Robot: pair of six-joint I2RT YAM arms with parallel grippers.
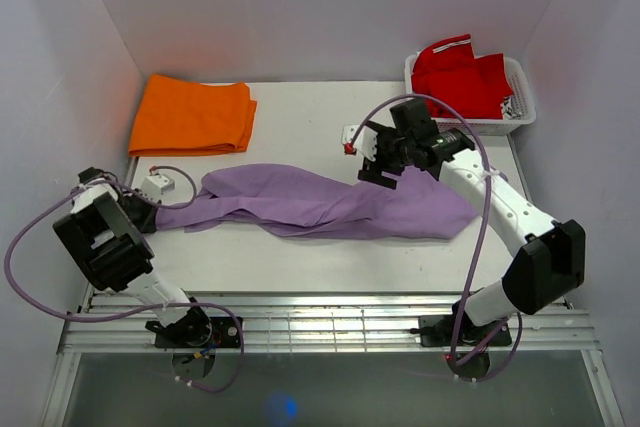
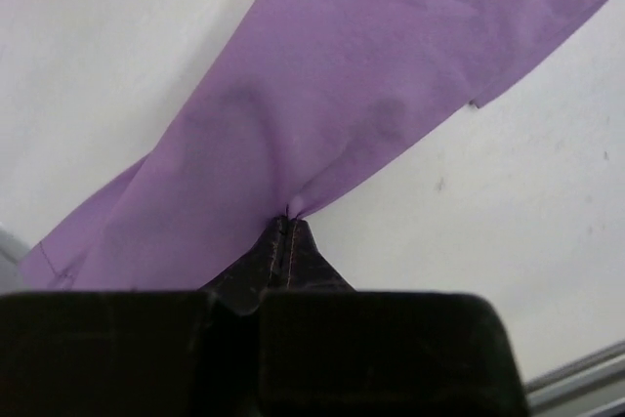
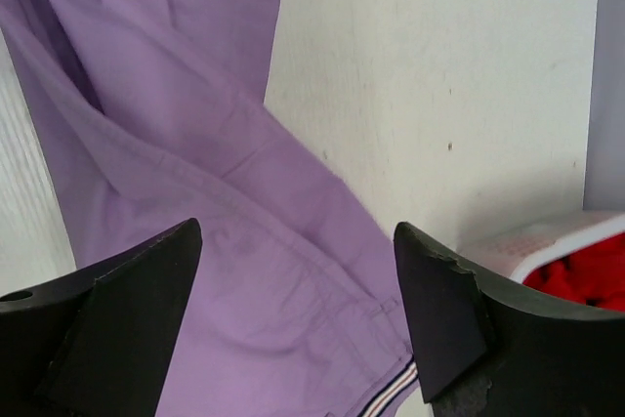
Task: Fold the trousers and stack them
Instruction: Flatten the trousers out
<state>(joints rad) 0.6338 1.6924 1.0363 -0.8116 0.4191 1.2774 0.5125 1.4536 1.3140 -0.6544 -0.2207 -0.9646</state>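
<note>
The soft, limp lilac fabric trousers (image 1: pixel 330 205) are held at a leg end by the clenched left pincer (image 2: pixel 287 237), and the waistband (image 3: pixel 342 339) is probably best taken by the released right pincer (image 3: pixel 298 319).

- The right claw (image 3: pixel 295 231) stood open, its two black fingers (image 3: pixel 127 319) spread wide at the bottom of the frame.
- The lilac trousers (image 3: pixel 195 192) lay rumpled on the white bench (image 3: pixel 439 75), filling the left side and running beneath the gap between the fingers.
- A striped trim (image 3: pixel 391 393) showed at their lower edge.
- A white basket (image 3: pixel 547 241) held a red garment (image 3: pixel 586 280) at the lower right.
</note>
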